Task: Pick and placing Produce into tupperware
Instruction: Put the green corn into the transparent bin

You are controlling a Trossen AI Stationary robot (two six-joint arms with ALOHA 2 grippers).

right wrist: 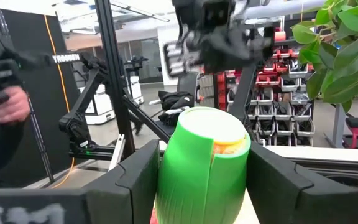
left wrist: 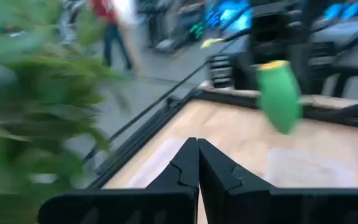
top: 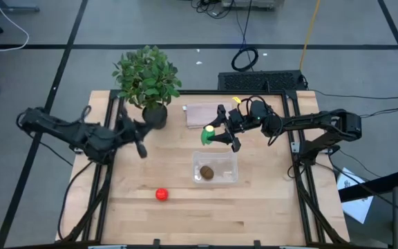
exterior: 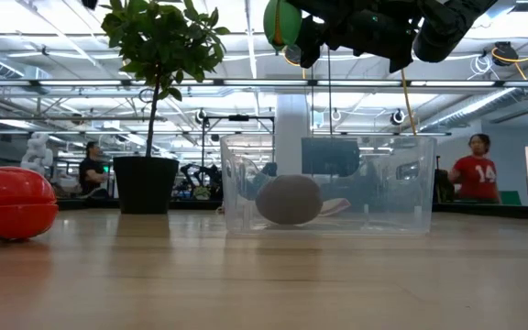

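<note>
Kiwi (top: 206, 172) lies in the tupperware (top: 231, 160) mid-counter, right gripper (top: 216, 133) pinches the green piece (top: 207, 135) above its far rim, the red piece (top: 161, 194) waits toward the near edge, left gripper (top: 141, 147) pressed together.

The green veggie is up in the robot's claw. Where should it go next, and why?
Probably a short move toward the near edge, then down. The right gripper holds the green piece in the air just behind the clear tupperware, where the brown piece already lies. The red piece waits on the table; the left gripper is shut and empty.
</note>
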